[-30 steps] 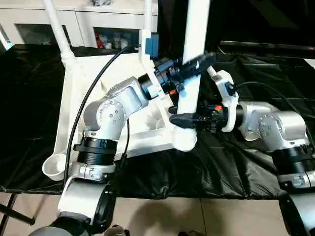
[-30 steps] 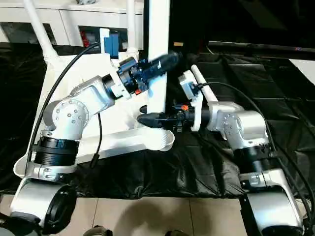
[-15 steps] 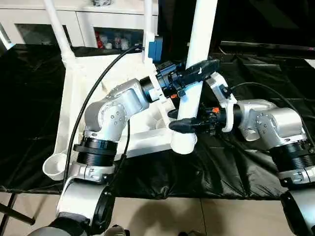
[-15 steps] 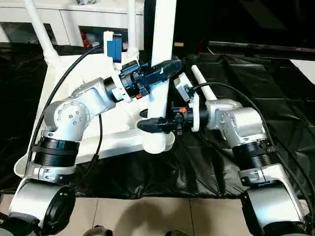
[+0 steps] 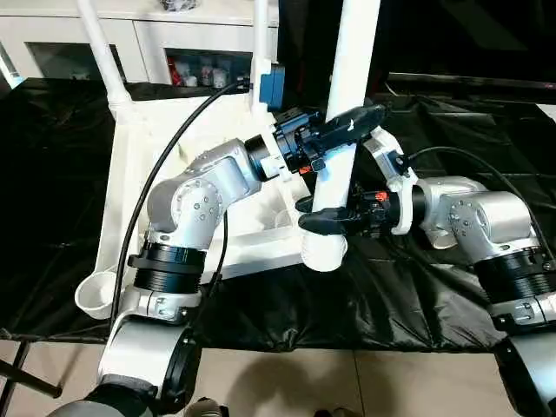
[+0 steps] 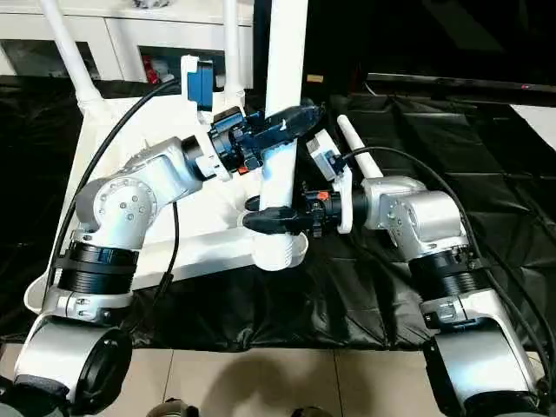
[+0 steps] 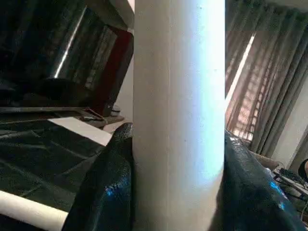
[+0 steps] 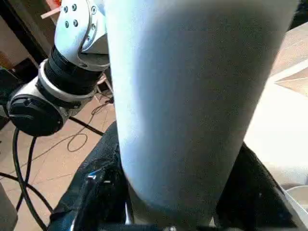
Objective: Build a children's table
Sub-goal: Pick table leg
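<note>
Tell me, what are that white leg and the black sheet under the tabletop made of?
The leg looks like smooth, matte white plastic tube: even colour, soft sheen. The sheet looks like thin glossy plastic film, wrinkled and catching light. The tabletop seems moulded white plastic.

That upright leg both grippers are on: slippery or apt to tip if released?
Probably slippery: the leg is a smooth white tube. Likely to tip: tall, its foot only at the corner socket. It looks stiff, straight between the left gripper and right gripper.
</note>
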Tool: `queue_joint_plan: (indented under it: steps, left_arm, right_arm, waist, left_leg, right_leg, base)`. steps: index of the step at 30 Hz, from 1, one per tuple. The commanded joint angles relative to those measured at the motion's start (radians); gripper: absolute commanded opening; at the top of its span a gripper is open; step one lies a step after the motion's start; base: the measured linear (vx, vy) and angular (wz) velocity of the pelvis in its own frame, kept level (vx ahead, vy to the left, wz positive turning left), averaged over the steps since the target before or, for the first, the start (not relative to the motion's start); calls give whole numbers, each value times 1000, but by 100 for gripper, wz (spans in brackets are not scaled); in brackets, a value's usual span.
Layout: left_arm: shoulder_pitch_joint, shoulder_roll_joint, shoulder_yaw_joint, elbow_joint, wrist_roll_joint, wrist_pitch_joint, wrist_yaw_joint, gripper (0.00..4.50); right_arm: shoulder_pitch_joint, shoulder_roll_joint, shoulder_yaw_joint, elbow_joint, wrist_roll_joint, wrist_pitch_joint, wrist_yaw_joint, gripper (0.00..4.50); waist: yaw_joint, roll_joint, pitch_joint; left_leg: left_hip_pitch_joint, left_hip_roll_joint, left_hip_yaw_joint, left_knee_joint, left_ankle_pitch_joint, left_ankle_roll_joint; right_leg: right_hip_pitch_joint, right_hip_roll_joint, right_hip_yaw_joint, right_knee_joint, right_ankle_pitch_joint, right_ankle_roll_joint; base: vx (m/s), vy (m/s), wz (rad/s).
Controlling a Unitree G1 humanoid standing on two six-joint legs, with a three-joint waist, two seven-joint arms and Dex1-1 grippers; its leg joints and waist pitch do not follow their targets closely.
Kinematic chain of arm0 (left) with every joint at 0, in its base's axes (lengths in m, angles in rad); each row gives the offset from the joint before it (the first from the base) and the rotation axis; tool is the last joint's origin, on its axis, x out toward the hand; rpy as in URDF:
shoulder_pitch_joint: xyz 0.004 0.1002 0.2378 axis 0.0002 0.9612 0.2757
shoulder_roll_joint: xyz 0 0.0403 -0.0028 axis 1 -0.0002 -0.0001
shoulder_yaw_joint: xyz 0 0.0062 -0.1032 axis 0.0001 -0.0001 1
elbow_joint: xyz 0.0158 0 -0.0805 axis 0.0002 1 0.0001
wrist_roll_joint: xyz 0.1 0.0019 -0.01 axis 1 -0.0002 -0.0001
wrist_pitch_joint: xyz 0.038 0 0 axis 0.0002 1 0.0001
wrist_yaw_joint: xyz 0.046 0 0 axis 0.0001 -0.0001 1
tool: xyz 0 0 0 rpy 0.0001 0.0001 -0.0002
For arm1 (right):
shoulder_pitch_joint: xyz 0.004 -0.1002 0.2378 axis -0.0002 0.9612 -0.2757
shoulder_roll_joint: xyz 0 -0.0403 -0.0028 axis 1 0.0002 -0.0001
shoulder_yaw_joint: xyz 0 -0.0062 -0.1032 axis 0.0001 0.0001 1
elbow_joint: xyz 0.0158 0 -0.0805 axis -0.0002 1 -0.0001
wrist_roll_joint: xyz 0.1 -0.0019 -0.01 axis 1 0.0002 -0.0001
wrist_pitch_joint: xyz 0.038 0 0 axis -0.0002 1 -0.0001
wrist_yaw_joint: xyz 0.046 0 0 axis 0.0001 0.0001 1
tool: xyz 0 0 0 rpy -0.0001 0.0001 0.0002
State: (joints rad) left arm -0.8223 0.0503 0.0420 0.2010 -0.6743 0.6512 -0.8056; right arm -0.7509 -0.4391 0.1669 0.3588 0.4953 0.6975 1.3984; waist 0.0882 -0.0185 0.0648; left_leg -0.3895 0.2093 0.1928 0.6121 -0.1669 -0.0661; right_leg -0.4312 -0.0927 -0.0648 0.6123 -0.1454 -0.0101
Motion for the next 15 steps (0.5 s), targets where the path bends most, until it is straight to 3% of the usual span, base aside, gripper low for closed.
queue_joint_plan:
  steps: [1, 2, 3, 8, 10, 11, 12, 15]
  left_arm:
    - [2, -4, -12, -20, 8, -10, 3, 183]
    - [-2, -8, -2, -13, -3, 8, 16, 239]
    - [-8, -13, 7, -9, -16, 13, 16, 253]
    - [-23, -43, 48, -6, -36, -48, 26, 278]
    - [-54, -76, 140, 22, -94, -92, 84, 281]
    - [-54, -76, 140, 22, -94, -92, 84, 281]
    - [-70, -79, 182, 47, -110, -122, 109, 281]
    - [-75, -57, 211, 87, -98, -165, 112, 281]
  right_arm:
    - [-17, -2, -4, 15, -15, -6, -20, 191]
    - [-16, 1, -7, 17, -17, -11, -26, 191]
    - [-14, 6, -13, 19, -21, -19, -38, 191]
    - [-8, 20, -30, 18, -18, -26, -65, 190]
    - [-2, 41, -66, 23, -6, -38, -111, 190]
    - [-2, 41, -66, 23, -6, -38, -111, 190]
    - [6, 58, -97, 27, 2, -61, -150, 189]
    - [30, 85, -137, 32, -9, -119, -237, 189]
  waist:
    - [1, -2, -90]
    - [1, -1, -91]
    - [0, -1, -90]
    - [0, 0, -91]
    - [0, -2, -90]
    - [0, -2, -91]
    - [0, -2, -91]
    - [-1, -3, -88]
  left_leg:
    - [18, 11, -6, -58, -173, 42]
    - [18, 11, -6, -57, -172, 41]
    - [16, 11, -6, -58, -169, 43]
    - [17, 10, -6, -58, -172, 41]
    - [16, 8, -5, -57, -177, 38]
    - [17, 9, -6, -57, -180, 36]
    - [18, 8, -6, -57, -185, 36]
    - [18, 6, -6, -59, -185, 34]
  right_leg:
    - [74, -30, 26, -64, -202, -222]
    - [74, -31, 27, -64, -197, -222]
    - [74, -30, 27, -64, -193, -223]
    - [74, -30, 26, -65, -188, -228]
    - [75, -31, 27, -66, -190, -231]
    - [75, -32, 26, -66, -194, -231]
    - [74, -30, 26, -66, -202, -226]
    - [70, -31, 25, -72, -234, -197]
  base:
    - [0, 0, 0]
    - [0, 0, 0]
    - [0, 0, 0]
    - [0, 0, 0]
    - [0, 0, 0]
    - [0, 0, 0]
    - [0, 0, 0]
    - [0, 0, 0]
